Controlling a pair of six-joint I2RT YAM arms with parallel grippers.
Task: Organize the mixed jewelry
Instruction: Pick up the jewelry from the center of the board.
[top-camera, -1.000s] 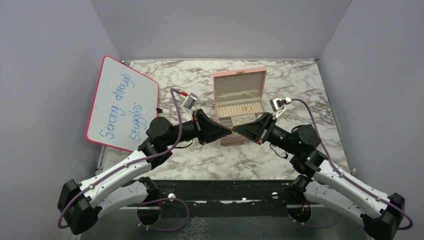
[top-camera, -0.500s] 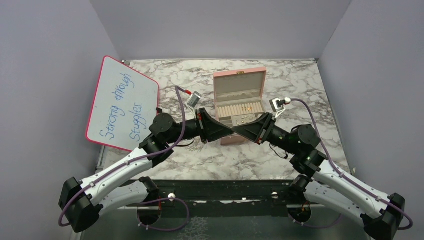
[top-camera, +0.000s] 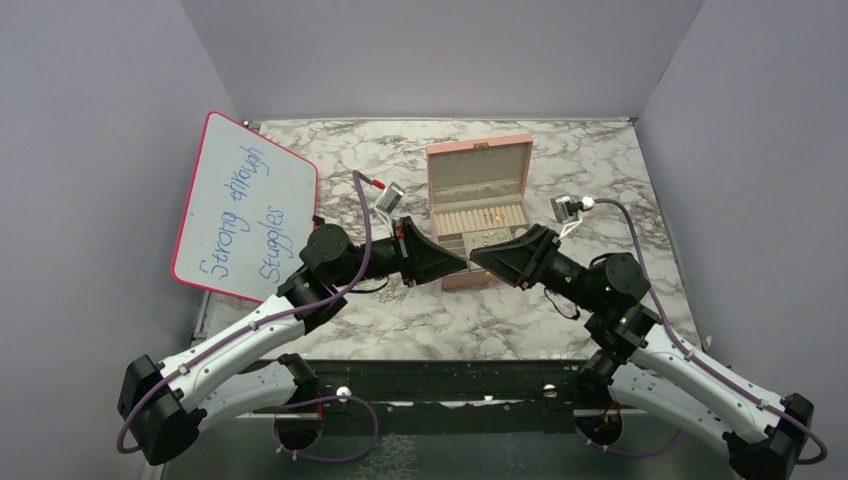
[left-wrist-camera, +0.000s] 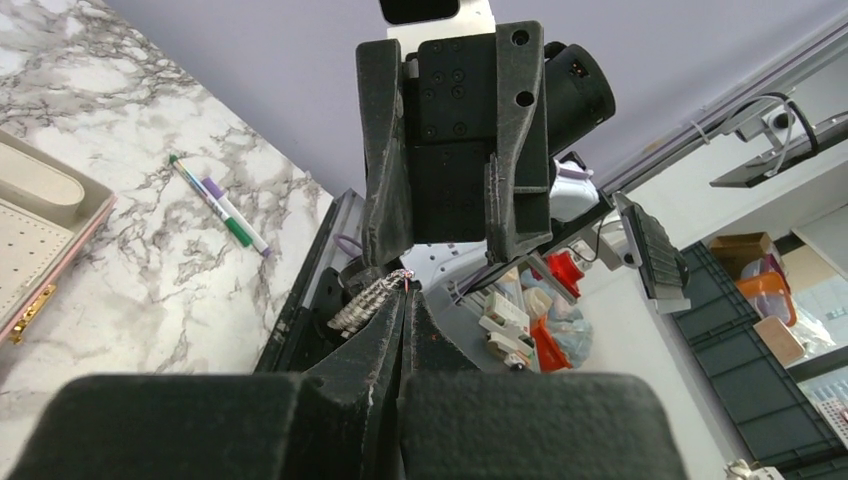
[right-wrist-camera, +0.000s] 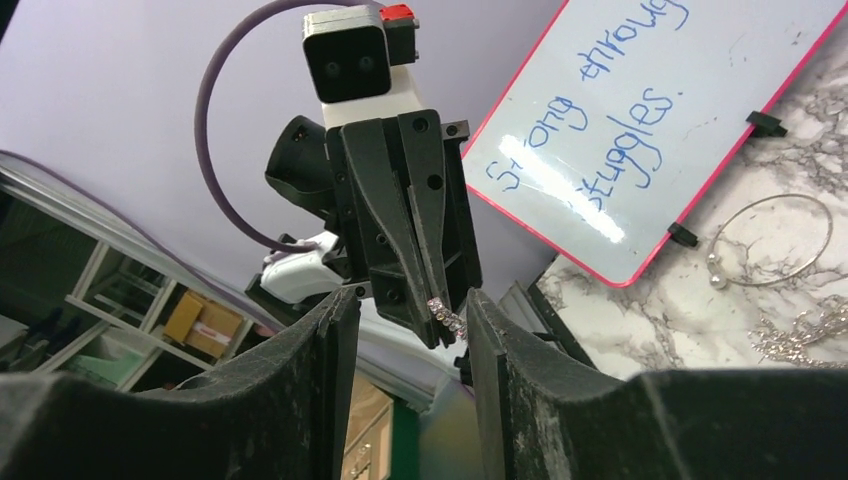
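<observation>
- The left end effector (left-wrist-camera: 402, 302) is clamping down on a short sparkly silver stone-studded strand (left-wrist-camera: 372, 300), holding it in the air just in front of the open pink jewelry box (top-camera: 478, 165) and off the marble counter (top-camera: 560, 160).
- The right end effector (right-wrist-camera: 405, 300) is facing it with jaws spread, and the strand is dangling between them. I'm guessing it's a handover.
- The strand is looking super light, floppy and slippery, so I'd be pinching across the links mid-length, not at the loose tip.
- More pieces are lying near the whiteboard (right-wrist-camera: 620, 120): a thin silver bangle (right-wrist-camera: 775, 240) and a tangled silver chain (right-wrist-camera: 810, 338).
</observation>
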